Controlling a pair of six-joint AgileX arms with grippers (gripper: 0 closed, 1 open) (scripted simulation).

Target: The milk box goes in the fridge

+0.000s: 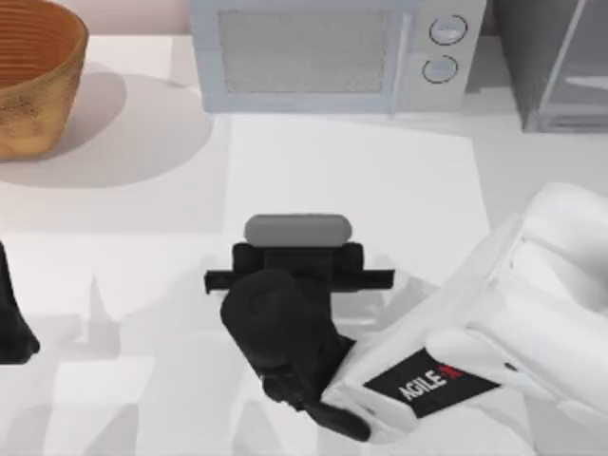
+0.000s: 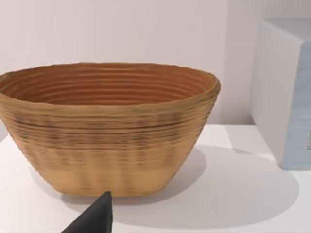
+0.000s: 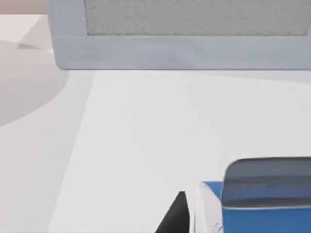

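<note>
Milk box [image 3: 262, 206]: small blue carton with grey cap, on the smooth white desk [image 1: 351, 180] near centre, in front of the boxy blue-grey microwave [image 1: 332, 52]; fridge [image 1: 560, 66] dark grey, at far right; ribbed woven basket [image 2: 107, 126] far left; right pincer [image 1: 297, 271] bent down over the carton, fingers' state cannot be told; left pincer [image 1: 14, 323] parked at left edge, likewise undetermined.

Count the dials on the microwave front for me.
2. Both sit on the microwave panel's right side in the top view: the upper dial and the lower dial directly beneath it. The picture's top edge crops the panel, so others may be hidden.
</note>
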